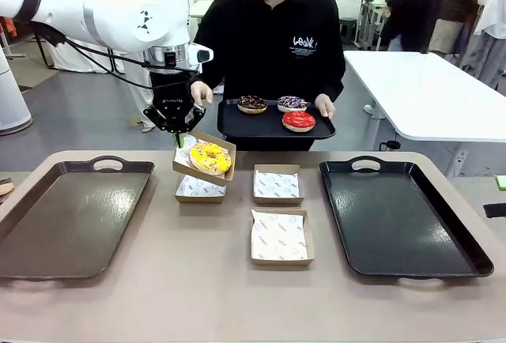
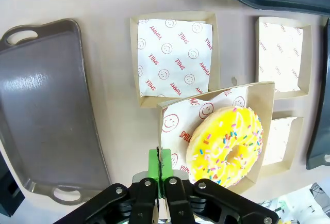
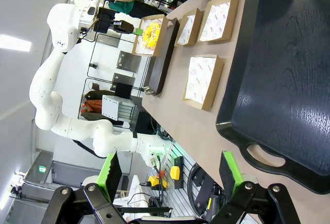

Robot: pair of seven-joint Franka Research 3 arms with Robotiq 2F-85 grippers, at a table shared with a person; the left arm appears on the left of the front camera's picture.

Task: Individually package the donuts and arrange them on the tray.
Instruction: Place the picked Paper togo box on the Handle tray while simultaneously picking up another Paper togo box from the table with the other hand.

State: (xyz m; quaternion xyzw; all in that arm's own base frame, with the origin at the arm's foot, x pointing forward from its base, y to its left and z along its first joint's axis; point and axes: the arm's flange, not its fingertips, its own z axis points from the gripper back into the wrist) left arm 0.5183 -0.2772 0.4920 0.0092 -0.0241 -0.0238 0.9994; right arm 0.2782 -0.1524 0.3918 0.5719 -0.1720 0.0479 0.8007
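The left tool [image 1: 177,137] is clamped on the rim of a box [image 1: 202,175], holding it tilted off the counter [image 1: 237,303] with the yellow donut [image 1: 209,156] just beside its fingers, likely bound for the brown tray [image 1: 71,216] down to its left. The chocolate donut [image 1: 252,103], purple donut [image 1: 292,103] and red donut [image 1: 299,120] wait beyond it on the person's tray [image 1: 237,128]. The right tool [image 3: 171,171] gapes wide, empty.

Left tray [image 1: 71,224] and right tray [image 1: 395,216] lie bare, open from above. Middle strip crowded: three paper-lined boxes [image 1: 281,238], with a lifted box [image 1: 202,173] in the left gripper [image 1: 179,139] hanging over the rear-left one. Person's tray [image 1: 261,126] blocks the far side.
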